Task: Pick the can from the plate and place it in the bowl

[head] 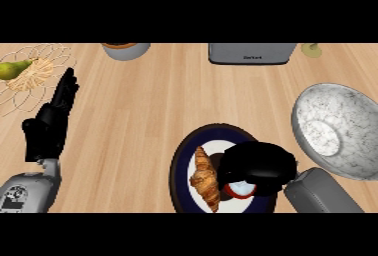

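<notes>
Two black hands show above the wooden bench (162, 100). The right hand (258, 165) hangs over the near right part of a dark-rimmed plate (184, 150), its fingers curled down round the can (241, 189), of which only a pale end with a red edge peeks out below the palm; the can is thus at the plate, in the hand's hold, and whether it touches the plate cannot be told. A croissant (205, 177) lies on the plate just left of that hand, long axis running near to far. The grey right forearm (321, 192) enters from the near right corner. Just right of the plate, and a little farther away, sits the marbled white bowl (336, 130), its hollow facing up. The left hand (50, 120) rests at the left side, fingers straight and pointing away, holding nothing, well apart from the plate. Far left, a wire basket (33, 75) carries a green pear (15, 69). Along the far edge stand a grey round pot (125, 50), a dark grey appliance (251, 53) and a small greenish item (311, 49) that is too small to identify.
</notes>
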Robot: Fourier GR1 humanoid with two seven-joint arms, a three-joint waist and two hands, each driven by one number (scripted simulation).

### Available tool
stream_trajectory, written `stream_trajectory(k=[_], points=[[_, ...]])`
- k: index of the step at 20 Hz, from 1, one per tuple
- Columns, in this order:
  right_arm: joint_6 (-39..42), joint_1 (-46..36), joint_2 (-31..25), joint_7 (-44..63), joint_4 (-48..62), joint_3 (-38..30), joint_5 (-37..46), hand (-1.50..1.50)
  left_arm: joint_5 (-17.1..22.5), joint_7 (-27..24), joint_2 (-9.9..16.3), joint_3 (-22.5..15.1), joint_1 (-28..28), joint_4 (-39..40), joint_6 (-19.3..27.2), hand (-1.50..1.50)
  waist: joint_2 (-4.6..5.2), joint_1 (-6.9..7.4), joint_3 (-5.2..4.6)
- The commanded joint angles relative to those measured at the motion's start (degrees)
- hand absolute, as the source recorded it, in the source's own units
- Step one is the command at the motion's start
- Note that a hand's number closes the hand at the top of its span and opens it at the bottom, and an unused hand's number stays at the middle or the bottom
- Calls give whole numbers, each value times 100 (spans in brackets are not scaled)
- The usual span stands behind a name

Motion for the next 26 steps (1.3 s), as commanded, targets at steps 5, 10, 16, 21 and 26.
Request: stream_trajectory(k=[5,10,16,21,26], points=[[134,213,-127,-740,30,-354,-55,150,-147,17,-164,141,32,-42,-124,0,40,-16,21],[103,702,1357,2857,637,-690,182,150,-84,145,-11,242,16,-142,-71,0,18,-211,-10],[-419,1090,2050,5277,274,-989,266,150,-131,130,-7,249,157,-123,-34,0,-30,-238,-16],[-1676,1143,2068,6962,-836,-335,-381,150,2,157,7,275,56,-71,-167,0,-56,-106,12],[-2865,577,2075,8943,-1758,237,12,150,-92,71,-66,152,87,-126,-137,0,-72,-16,-1]])
